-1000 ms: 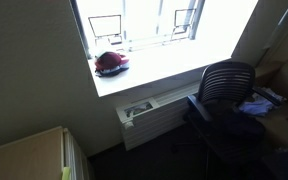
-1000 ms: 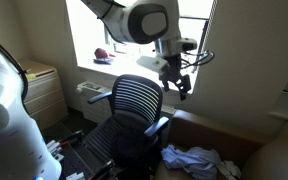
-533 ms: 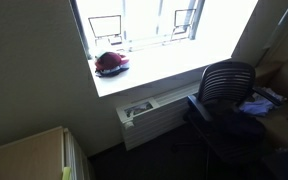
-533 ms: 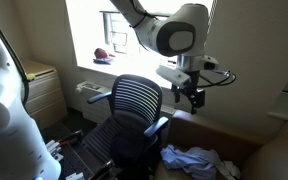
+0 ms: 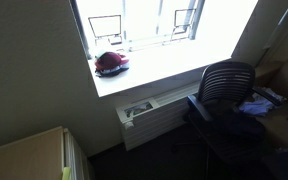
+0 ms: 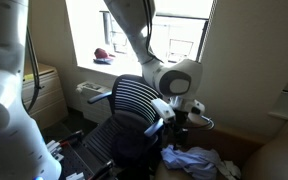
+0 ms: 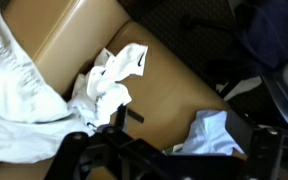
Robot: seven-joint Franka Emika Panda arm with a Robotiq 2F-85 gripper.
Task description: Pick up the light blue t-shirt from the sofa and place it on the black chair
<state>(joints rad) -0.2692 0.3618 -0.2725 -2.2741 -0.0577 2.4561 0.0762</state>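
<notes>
The light blue t-shirt [image 6: 190, 158] lies crumpled on the tan sofa [image 6: 239, 150], to the right of the black chair [image 6: 129, 110]. It also shows in an exterior view [image 5: 254, 103] beside the chair [image 5: 224, 85]. My gripper [image 6: 184, 118] hangs low just above the shirt, next to the chair's armrest. In the wrist view the gripper [image 7: 169, 152] is open and empty, its dark fingers wide apart over the sofa [image 7: 174, 85]. A pale crumpled cloth [image 7: 114, 78] lies ahead of it and another pale piece [image 7: 214, 130] lies between the fingers. Colour is washed out here.
A large white cloth [image 7: 14, 85] covers the sofa's left part in the wrist view. A red object [image 5: 111, 63] sits on the window sill [image 5: 154, 75], with a radiator [image 5: 149, 112] below. A wooden cabinet [image 6: 42, 95] stands left of the chair.
The gripper has dropped from high to the right of the chair's backrest, moving right and then down to just over the t-shirt on the sofa. The shirt and chair have not moved.
</notes>
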